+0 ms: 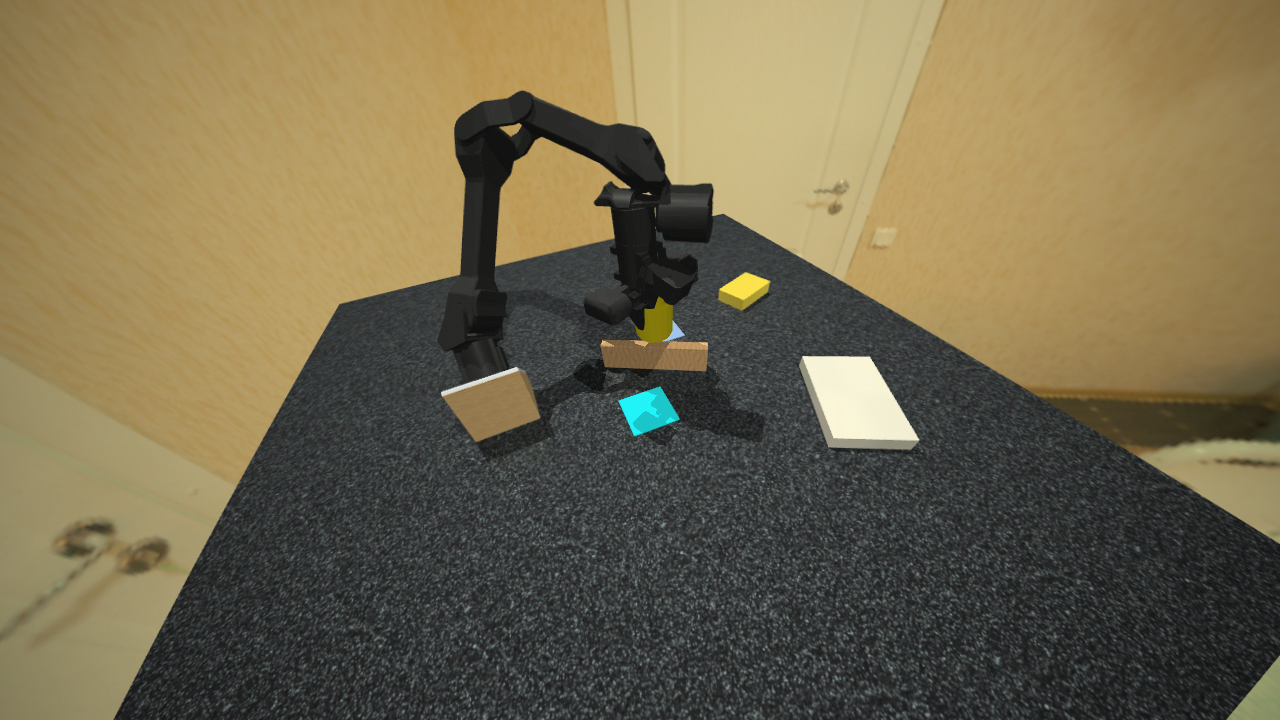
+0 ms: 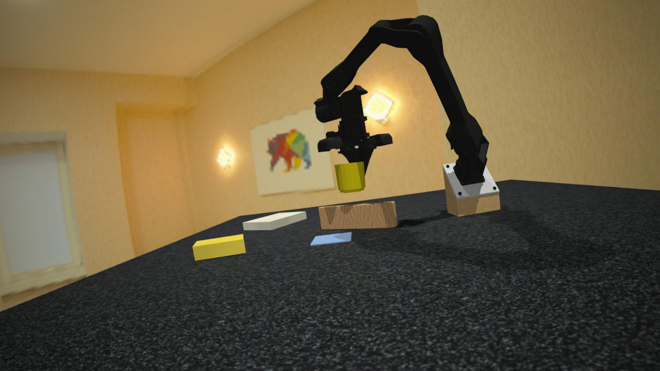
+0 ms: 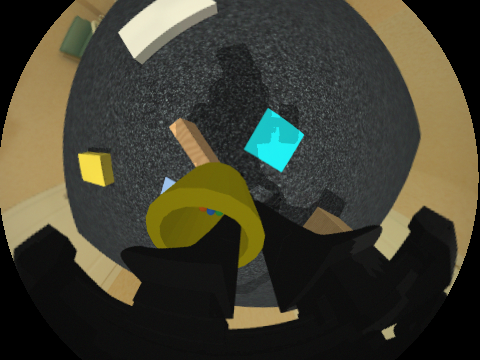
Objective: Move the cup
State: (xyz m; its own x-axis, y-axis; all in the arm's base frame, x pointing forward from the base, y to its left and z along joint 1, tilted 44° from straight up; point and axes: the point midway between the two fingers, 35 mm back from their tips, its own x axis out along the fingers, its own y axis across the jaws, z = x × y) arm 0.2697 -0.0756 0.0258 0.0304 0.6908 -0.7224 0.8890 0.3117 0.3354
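A yellow cup (image 1: 657, 322) (image 2: 350, 178) (image 3: 222, 180) hangs upright in the air, about over the wooden block. My gripper (image 1: 646, 309) (image 2: 361, 166) (image 3: 246, 205) is shut on the cup's wall, with one finger inside and one outside. Red, blue and green marbles (image 3: 210, 212) show inside the cup; the rest of its inside is partly hidden by the finger. The light blue pad (image 1: 677, 334) (image 2: 330, 238) (image 3: 167, 186) lies bare on one side of the block. The cyan pad (image 1: 648, 412) (image 3: 275, 142) lies bare on the other side and is hidden in the exterior view.
A low wooden block (image 1: 655, 357) (image 2: 357, 216) (image 3: 192, 142) stands on edge between the pads. A yellow block (image 1: 742, 291) (image 2: 219, 248) (image 3: 95, 168) and a white slab (image 1: 857, 401) (image 2: 272, 221) (image 3: 167, 27) lie off to one side. The arm's wooden base (image 1: 496, 404) (image 2: 475, 204) stands at the other side.
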